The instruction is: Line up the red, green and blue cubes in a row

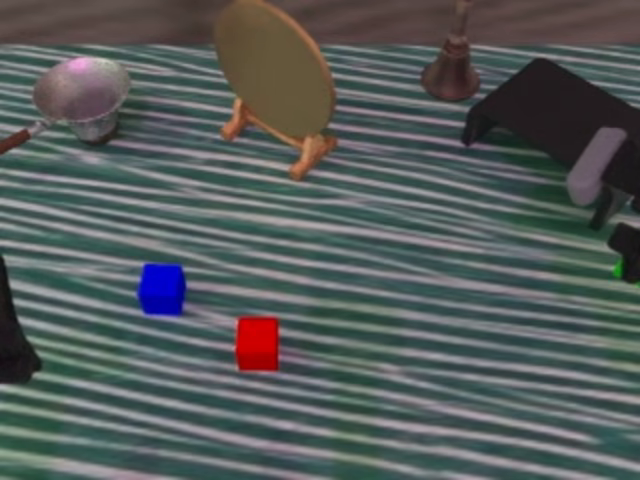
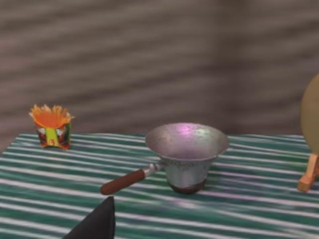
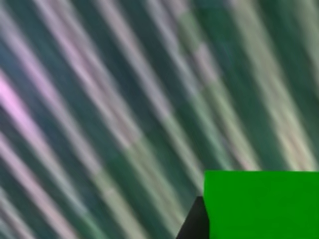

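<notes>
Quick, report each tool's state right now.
Left tool: parked at the table's left edge, open or shut cannot be told.
Right tool: at the table's right edge, shut on the green cube.

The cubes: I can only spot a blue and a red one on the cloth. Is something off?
Nothing is damaged. The blue cube and red cube sit apart on the cloth; the green cube is at the right pincer by the table's right edge, barely showing from above.

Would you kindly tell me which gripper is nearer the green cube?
Right. The right gripper is at the green cube, at the table's right edge; the left gripper sits at the far left.
</notes>
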`<state>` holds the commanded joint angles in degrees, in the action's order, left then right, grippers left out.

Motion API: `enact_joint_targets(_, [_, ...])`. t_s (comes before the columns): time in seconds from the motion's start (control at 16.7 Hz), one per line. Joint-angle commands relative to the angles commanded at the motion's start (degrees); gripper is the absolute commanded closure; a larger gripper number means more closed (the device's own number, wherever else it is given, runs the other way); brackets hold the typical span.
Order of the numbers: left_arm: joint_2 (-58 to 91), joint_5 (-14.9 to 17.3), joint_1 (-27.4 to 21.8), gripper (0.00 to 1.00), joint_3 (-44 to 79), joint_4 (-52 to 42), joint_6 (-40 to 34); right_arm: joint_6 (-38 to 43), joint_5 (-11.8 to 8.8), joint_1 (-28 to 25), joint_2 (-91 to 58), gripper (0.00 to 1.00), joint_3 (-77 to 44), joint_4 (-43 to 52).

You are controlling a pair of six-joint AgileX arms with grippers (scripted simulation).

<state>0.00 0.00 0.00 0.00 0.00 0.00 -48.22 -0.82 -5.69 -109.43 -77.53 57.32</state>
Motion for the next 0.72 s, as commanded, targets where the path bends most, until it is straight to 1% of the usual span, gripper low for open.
enact_joint_targets(0.18, [0.00, 0.00, 0.00, 0.00, 0.00, 0.00, 0.00, 0.10, 0.02, 0.13, -0.31, 1.00, 0.00, -0.07])
enact_joint_targets(0.3, [0.00, 0.00, 0.00, 0.00, 0.00, 0.00, 0.00, 0.12, 0.10, -1.88, -1.57, 1.00, -1.92, 0.87])
enact_joint_targets(0.36, [0.00, 0.00, 0.00, 0.00, 0.00, 0.00, 0.00, 0.16, 0.14, -3.77, -2.68, 1.00, -3.57, 1.70])
enact_joint_targets(0.48, [0.00, 0.00, 0.00, 0.00, 0.00, 0.00, 0.00, 0.38, 0.17, -9.40, -5.44, 1.00, -7.89, 3.85])
enact_joint_targets(0.72, [0.00, 0.00, 0.00, 0.00, 0.00, 0.00, 0.00, 1.46, 0.03, -25.12, -11.47, 1.00, -18.47, 8.68])
